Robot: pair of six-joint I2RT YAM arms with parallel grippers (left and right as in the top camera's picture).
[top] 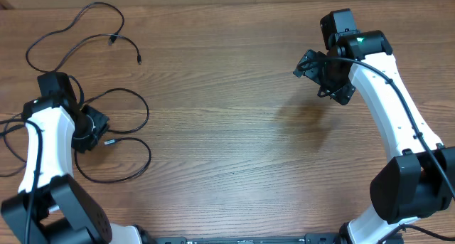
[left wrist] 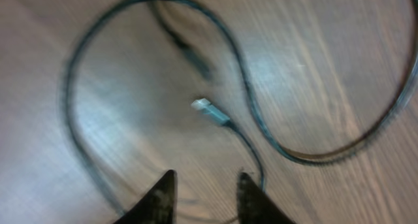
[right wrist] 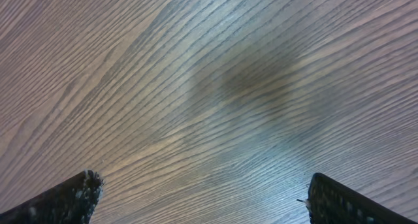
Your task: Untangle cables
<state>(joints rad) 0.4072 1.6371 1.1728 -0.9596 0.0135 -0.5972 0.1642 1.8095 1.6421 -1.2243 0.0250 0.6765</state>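
Observation:
Thin black cables lie on the wooden table at the left. One cable [top: 71,27] loops at the far left, with its plug ends [top: 114,39] at the right side of the loops. A second cable [top: 138,148] curls around my left gripper [top: 96,130]. In the left wrist view its silver-tipped plug [left wrist: 208,110] lies just ahead of the left gripper [left wrist: 206,185], and the black cable [left wrist: 274,142] loops around it. The fingers are partly open with nothing held; a blurred cable strand runs on the table beneath them. My right gripper [top: 323,77] [right wrist: 199,198] is wide open over bare wood, far from the cables.
The wooden table [top: 234,144] fills all views. More cable strands trail off the left edge [top: 8,137]. The arm bases stand at the front corners.

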